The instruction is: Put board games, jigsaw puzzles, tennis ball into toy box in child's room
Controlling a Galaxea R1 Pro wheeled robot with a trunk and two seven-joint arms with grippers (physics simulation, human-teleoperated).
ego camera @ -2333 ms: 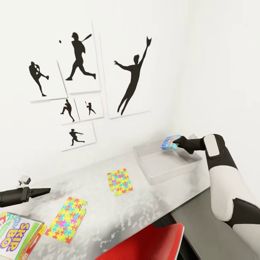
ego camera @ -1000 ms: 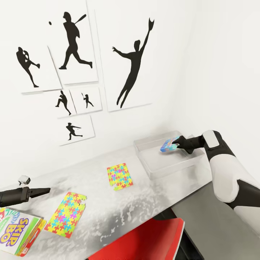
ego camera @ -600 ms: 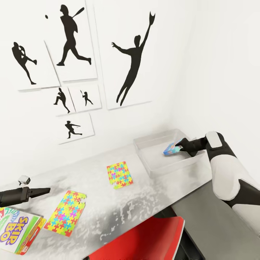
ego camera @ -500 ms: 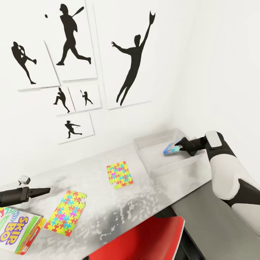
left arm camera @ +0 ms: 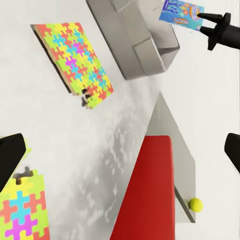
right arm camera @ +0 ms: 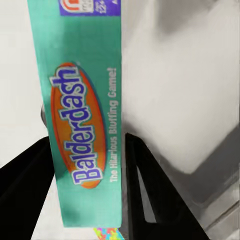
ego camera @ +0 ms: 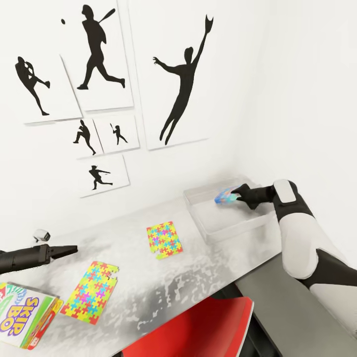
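My right gripper (ego camera: 236,194) is shut on a board game (ego camera: 224,196), a teal Balderdash box (right arm camera: 85,125), and holds it tilted over the light grey toy box (ego camera: 225,230) at the table's far right. Two jigsaw puzzles (ego camera: 164,240) (ego camera: 91,292) lie flat on the pale table (ego camera: 148,282). A Skip-Bo board game (ego camera: 25,312) sits at the near left corner. Just above it, my left gripper (ego camera: 69,249) hovers open with nothing between its fingers (left arm camera: 10,160). The tennis ball (left arm camera: 195,204) lies on a grey surface beside the red chair.
A red chair (ego camera: 198,327) stands tucked against the table's near edge, below the puzzles. Black sports silhouette prints (ego camera: 183,84) hang on the white wall behind the table. A dark grey desk section (ego camera: 292,307) runs under my right arm.
My right gripper has carried the Balderdash box a little leftward and up, over the toy box. The left gripper has slid slightly right. Earlier the camera view shifted.
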